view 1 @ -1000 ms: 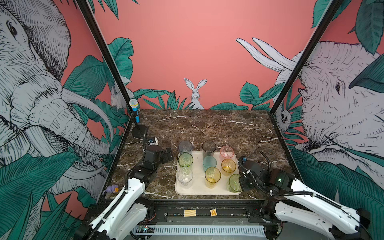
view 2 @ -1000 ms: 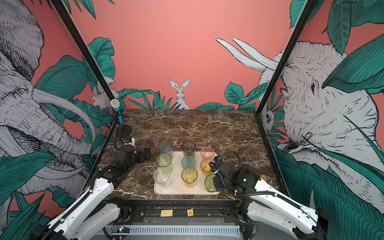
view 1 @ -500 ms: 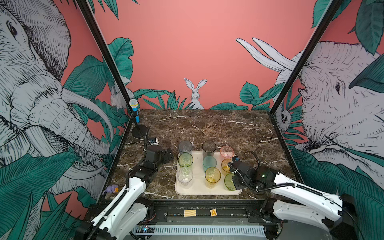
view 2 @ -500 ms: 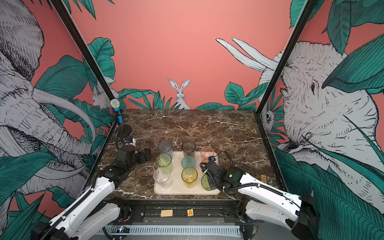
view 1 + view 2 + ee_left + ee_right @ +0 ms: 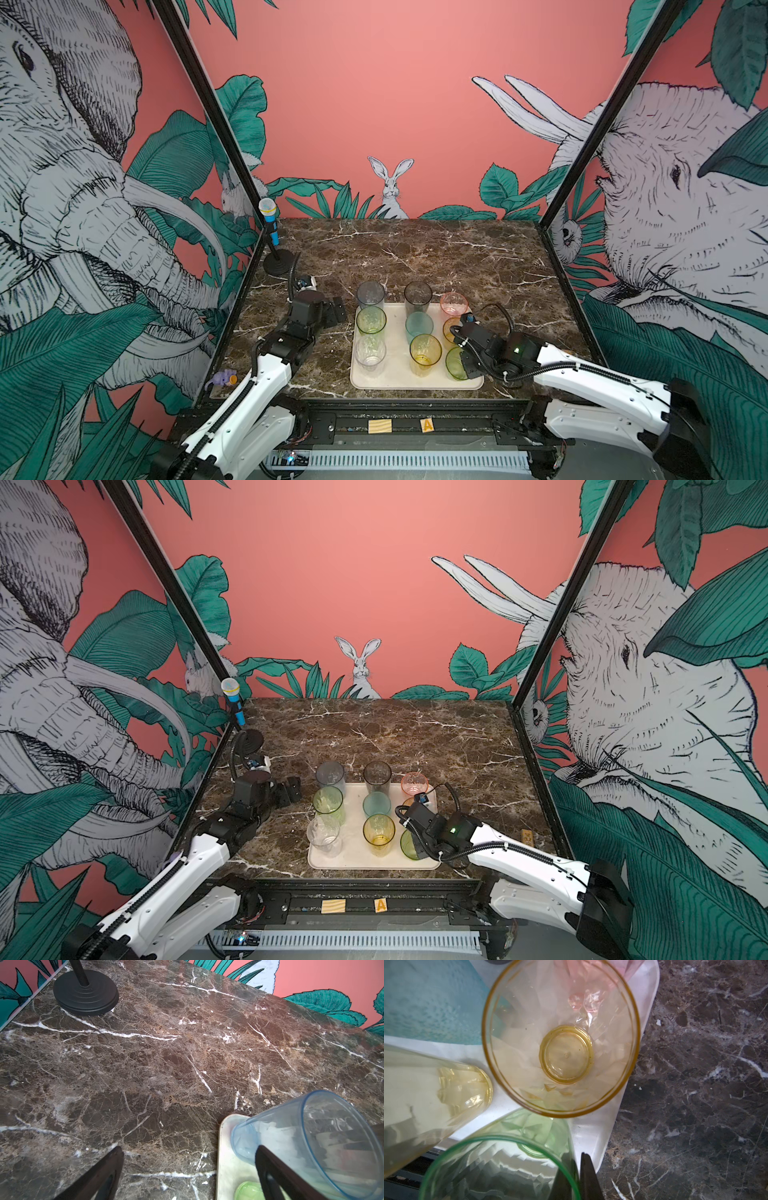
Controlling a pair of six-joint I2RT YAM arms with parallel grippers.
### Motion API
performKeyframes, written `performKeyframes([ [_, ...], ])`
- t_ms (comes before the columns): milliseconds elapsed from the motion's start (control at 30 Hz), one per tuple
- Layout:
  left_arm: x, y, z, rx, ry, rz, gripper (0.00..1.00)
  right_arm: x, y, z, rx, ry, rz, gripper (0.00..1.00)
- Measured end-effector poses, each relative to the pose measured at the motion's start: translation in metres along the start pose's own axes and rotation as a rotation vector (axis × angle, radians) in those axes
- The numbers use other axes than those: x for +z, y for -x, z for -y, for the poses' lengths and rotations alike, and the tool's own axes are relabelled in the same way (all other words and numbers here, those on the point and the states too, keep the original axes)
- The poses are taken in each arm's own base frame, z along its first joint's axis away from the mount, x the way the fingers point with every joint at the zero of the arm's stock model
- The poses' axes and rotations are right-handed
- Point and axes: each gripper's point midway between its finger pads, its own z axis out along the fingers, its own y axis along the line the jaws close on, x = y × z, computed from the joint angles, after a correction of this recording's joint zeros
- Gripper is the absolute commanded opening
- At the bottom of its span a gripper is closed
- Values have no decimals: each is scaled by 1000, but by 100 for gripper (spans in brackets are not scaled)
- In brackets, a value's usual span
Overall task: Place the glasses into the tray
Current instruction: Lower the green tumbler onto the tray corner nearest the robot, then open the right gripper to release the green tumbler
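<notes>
My right claw [image 5: 576, 1178] is pinched narrow on the rim of the short green glass [image 5: 500, 1167], one finger inside and one outside. The cream tray [image 5: 593, 1132] lies beneath it, with its corner rim close beside the glass's foot. The amber glass [image 5: 560, 1043] stands just ahead and the yellow glass [image 5: 436, 1088] alongside. If I let go while the glass is tilted, it could topple into them. My left claw [image 5: 189, 1148] gapes wide and empty, with the grey-blue glass [image 5: 311, 1136] by one finger.
</notes>
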Motion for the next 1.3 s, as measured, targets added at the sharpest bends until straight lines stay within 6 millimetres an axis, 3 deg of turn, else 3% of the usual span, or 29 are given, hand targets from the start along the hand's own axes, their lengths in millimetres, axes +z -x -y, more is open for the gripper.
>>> performKeyframes([
  [367, -7, 2, -3, 2, 1, 23, 99, 6, 1, -3, 30, -6, -8, 0],
  [433, -7, 1, -4, 3, 3, 21, 100, 6, 1, -3, 35, -5, -7, 10],
  [767, -6, -1, -6, 4, 10, 18, 99, 10, -3, 2, 30, -44, -35, 32],
  [1067, -7, 0, -6, 3, 12, 25, 99, -8, 13, 1, 25, -51, -6, 42],
  [1300, -10, -1, -8, 8, 16, 25, 99, -35, 36, 2, 10, -40, 74, 51],
])
